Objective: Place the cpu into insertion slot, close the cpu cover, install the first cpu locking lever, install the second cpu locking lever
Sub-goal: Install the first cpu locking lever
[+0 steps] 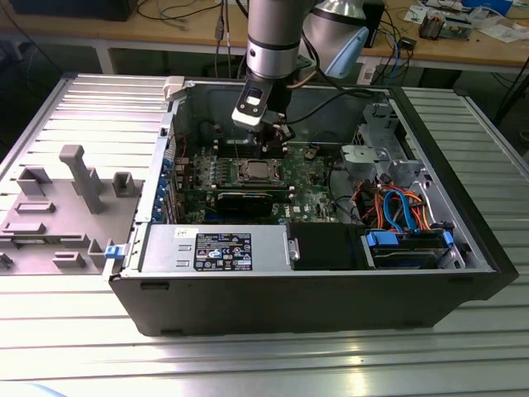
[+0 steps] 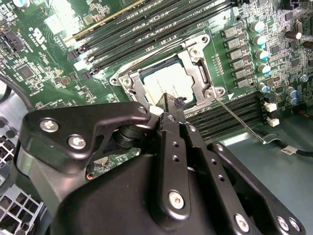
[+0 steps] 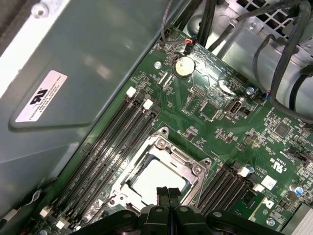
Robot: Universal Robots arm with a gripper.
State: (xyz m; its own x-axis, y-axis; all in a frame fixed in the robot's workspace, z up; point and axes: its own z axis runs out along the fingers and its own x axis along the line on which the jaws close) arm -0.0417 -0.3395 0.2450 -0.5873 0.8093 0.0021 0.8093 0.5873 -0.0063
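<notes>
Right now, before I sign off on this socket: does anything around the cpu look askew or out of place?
The cpu sits square under the closed cpu cover. One oddity: a thin wire locking lever juts out from the cover's corner over the memory slots, not tucked along its edge, so it looks unlatched.

The cpu [image 2: 164, 81] lies flat in the insertion slot [image 2: 211, 90], dull silver top up (a square set in the green board). The cpu cover [image 2: 195, 61], a thin silver frame, lies down over it, and the chip shows through its window. One thin wire locking lever [image 2: 239, 120] angles away from the slot's corner.
</notes>
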